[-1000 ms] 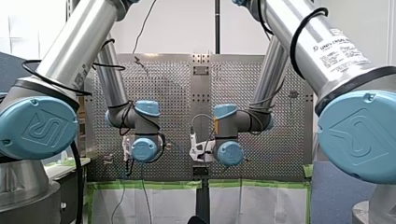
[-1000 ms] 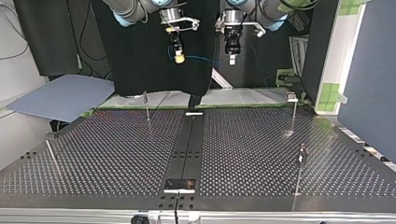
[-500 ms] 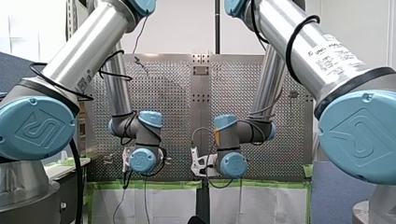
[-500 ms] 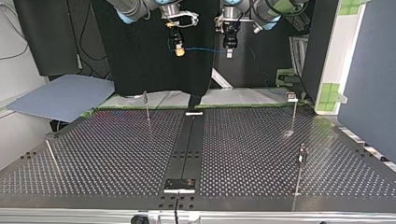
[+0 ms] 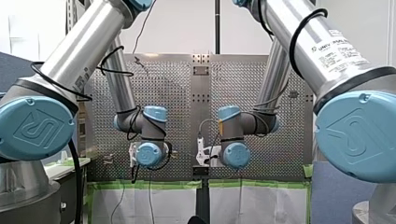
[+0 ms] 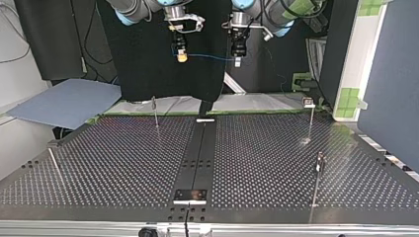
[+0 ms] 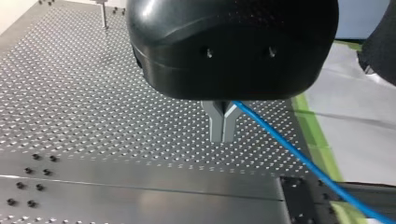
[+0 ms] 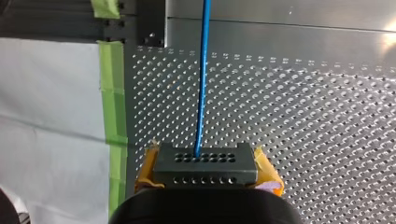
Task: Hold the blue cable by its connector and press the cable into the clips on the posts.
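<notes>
Top view, left to right: grey-blue panel [image 6: 66, 103] beside the perforated desk [image 6: 123, 163]; thin post [image 6: 155, 112]; my right end effector [image 6: 182, 57] and my left end effector [image 6: 237, 61] high over the far edge, blue cable [image 6: 210, 56] strung between them; another post [image 6: 311, 121]. Only the wrist views show the grips. Left metal fingers [image 7: 217, 126] are closed on the cable, and the right yellow-padded jaws are clamped on it. Green tape [image 8: 112, 93] edges the desk.
</notes>
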Robot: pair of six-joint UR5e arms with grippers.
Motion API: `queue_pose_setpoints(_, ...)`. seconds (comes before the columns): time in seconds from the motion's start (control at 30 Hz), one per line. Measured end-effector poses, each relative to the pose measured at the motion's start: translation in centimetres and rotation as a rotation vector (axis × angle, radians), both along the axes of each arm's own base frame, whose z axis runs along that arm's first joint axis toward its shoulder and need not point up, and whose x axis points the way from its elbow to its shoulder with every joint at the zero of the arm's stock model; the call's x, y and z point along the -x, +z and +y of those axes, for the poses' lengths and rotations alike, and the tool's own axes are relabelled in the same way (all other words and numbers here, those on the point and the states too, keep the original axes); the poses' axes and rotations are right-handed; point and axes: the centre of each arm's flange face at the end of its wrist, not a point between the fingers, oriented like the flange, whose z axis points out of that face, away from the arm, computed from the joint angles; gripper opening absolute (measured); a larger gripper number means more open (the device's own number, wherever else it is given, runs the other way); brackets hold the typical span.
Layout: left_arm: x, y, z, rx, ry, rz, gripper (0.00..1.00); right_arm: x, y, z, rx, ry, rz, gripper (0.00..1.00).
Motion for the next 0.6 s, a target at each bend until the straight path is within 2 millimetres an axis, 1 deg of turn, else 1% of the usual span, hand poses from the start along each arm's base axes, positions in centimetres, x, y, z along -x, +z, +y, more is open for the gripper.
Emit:
queue_pose_setpoints(0.17,-0.8,1.7,0.2,-0.018,0.023,-0.012,0.00,-0.6,2.2,-1.1,0.004,0.009,-0.038,0.00)
queue_pose_setpoints(0.37,-1.8,3.8,0.8,-0.020,0.069,-0.026,0.00,-2.0,5.8,-2.9,0.041,0.010,-0.078,0.00)
queue_pose_setpoints(0.6,-4.2,7.3,0.6,0.008,0.104,-0.079,0.00,-3.7,10.7,-4.7,0.095,0.023,-0.126,0.00)
